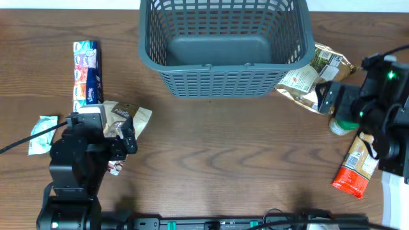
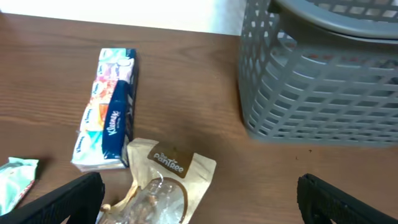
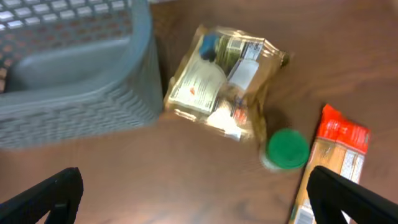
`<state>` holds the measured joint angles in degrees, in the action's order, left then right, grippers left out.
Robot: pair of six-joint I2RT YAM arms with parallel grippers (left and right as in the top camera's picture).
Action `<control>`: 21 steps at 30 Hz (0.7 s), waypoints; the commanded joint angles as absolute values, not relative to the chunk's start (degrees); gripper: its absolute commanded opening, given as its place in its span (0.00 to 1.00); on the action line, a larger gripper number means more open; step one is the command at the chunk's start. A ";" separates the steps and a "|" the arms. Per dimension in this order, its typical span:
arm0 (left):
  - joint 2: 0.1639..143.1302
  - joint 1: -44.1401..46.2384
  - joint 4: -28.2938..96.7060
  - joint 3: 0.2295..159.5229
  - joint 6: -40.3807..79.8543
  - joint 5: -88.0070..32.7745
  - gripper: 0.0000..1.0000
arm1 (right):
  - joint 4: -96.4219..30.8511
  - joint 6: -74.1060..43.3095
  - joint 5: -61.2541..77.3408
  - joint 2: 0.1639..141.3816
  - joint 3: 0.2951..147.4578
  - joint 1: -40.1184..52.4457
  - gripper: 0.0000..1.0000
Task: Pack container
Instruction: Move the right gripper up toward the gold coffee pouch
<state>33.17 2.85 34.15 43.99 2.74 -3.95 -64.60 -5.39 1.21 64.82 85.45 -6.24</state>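
The dark grey lattice basket [image 1: 223, 45] stands at the back centre, empty; it also shows in the left wrist view [image 2: 317, 74] and the right wrist view [image 3: 74, 74]. My left gripper [image 2: 199, 199] is open above a beige snack pouch [image 2: 165, 183], which also shows in the overhead view [image 1: 131, 118]. My right gripper [image 3: 193, 196] is open over bare table, left of a green-capped bottle [image 3: 287, 149] and below a clear foil packet [image 3: 221, 81].
A tissue pack [image 1: 87, 70] and a pale green packet [image 1: 43, 133] lie at the left. A red and beige packet [image 1: 356, 169] lies at the right beside the green-capped bottle [image 1: 342, 126]. The foil packet [image 1: 313, 76] leans by the basket's right side.
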 commanded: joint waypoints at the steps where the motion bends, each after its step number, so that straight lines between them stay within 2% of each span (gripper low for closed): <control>1: 33.21 2.26 34.70 45.39 1.78 -3.18 0.98 | -60.86 -3.16 0.75 67.22 88.23 -7.33 0.99; 5: 33.21 2.26 35.33 45.39 1.78 -3.18 0.98 | -61.98 -2.74 1.87 75.55 97.03 -9.54 0.98; 8: 33.21 2.26 35.55 45.36 1.78 -3.18 0.98 | -66.63 -1.61 1.93 84.71 108.71 -10.70 0.88; 11: 33.21 2.26 35.86 45.36 1.78 -3.18 0.98 | -71.07 -1.61 1.96 94.37 121.71 -10.96 0.64; 14: 33.23 2.26 36.93 45.36 1.76 -3.16 0.98 | -72.23 -1.65 2.20 101.08 129.91 -10.98 0.22; 15: 33.23 2.26 37.36 45.36 1.76 -3.14 0.98 | -72.18 -1.63 2.20 102.65 131.61 -11.05 0.15; 18: 33.23 2.26 38.72 45.36 1.69 -2.63 0.99 | -70.89 -1.58 2.15 106.63 134.74 -11.35 0.03; 21: 33.23 2.26 39.68 45.36 1.54 -0.49 0.98 | -68.90 -1.08 2.15 109.21 134.89 -11.44 0.01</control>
